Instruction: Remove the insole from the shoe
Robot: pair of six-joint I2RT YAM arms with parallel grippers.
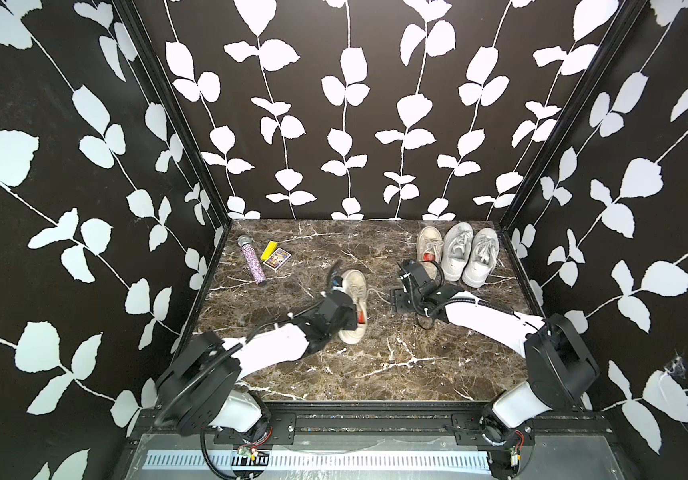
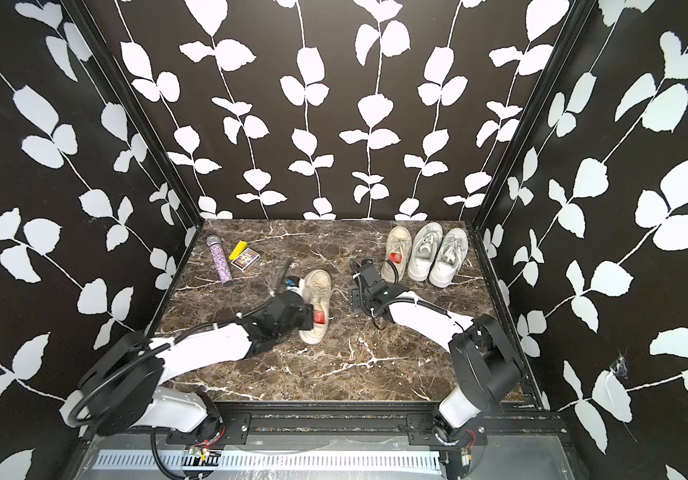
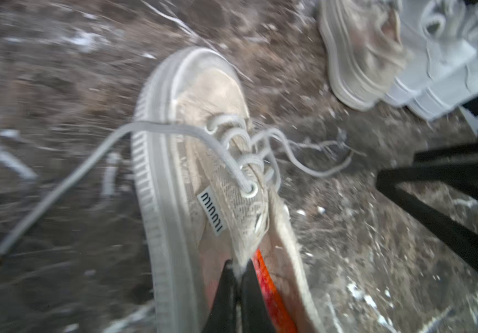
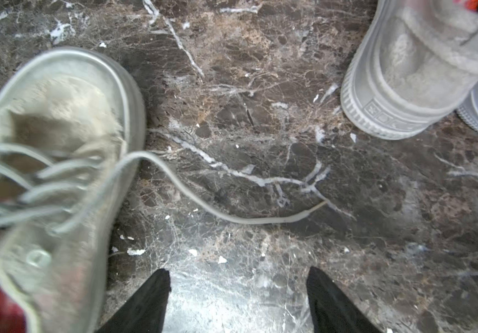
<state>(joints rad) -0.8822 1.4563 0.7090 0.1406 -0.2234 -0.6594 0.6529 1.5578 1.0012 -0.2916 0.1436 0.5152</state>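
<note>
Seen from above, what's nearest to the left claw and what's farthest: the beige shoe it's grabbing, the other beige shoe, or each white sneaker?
1. Beige shoe, mid-table: the left gripper is shut on its opening's edge.
2. Other beige shoe, back right.
3. Inner white sneaker, just beside it.
4. Outer white sneaker, far right.

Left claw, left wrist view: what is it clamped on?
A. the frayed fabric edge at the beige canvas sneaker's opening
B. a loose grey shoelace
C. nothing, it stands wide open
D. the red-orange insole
A: the left claw is shut on the frayed fabric edge of the beige canvas sneaker, while the red-orange insole lies beside its fingers, not between them.
</note>
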